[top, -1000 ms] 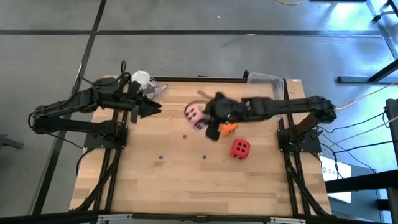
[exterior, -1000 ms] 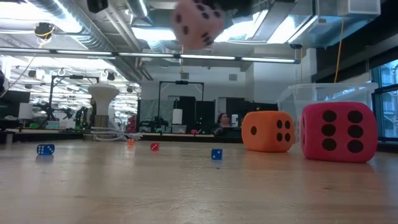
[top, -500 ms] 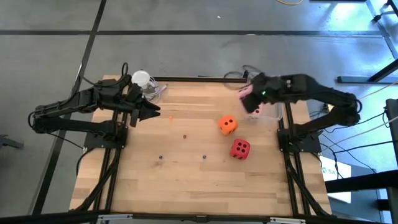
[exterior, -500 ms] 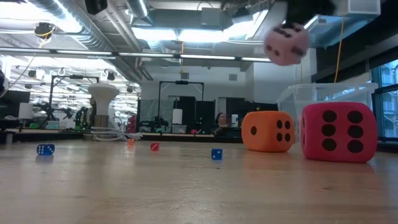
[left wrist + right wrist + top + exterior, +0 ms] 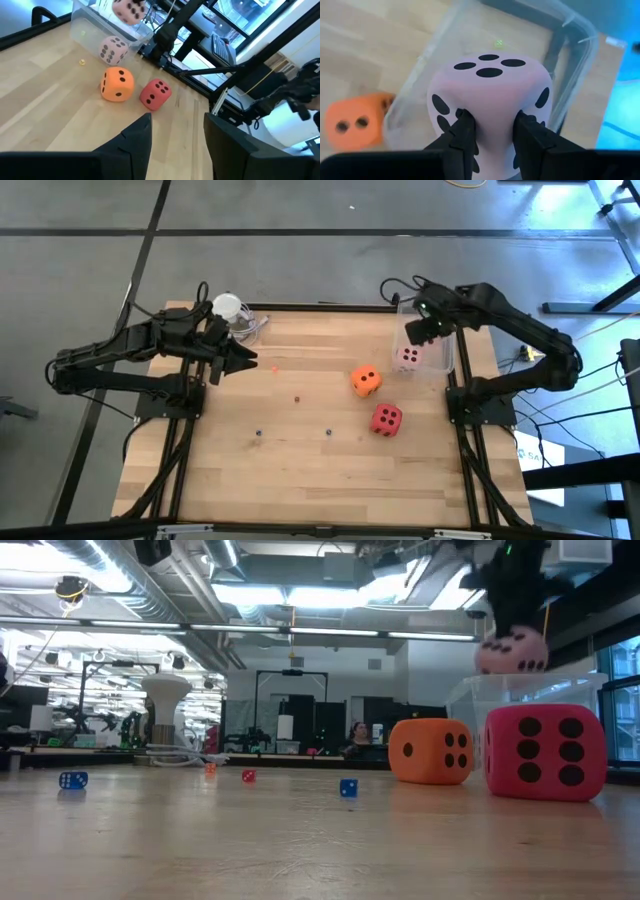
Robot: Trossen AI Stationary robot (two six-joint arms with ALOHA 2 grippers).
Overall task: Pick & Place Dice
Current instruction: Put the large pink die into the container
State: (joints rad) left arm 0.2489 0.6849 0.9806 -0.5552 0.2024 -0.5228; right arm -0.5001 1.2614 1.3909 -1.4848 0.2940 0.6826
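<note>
Two pale pink dice show at the clear bin (image 5: 436,352) on the tabletop's (image 5: 300,470) far right corner: one pink die (image 5: 490,95) is clenched in the right pincer (image 5: 490,131) just above the bin, and a second pink die (image 5: 407,358) lies inside it. The orange die (image 5: 365,380) and the red die (image 5: 386,418) rest near each other on the wood beside the bin. The left pincer (image 5: 172,137) waits over the far left side, its fingers parted around nothing.
</note>
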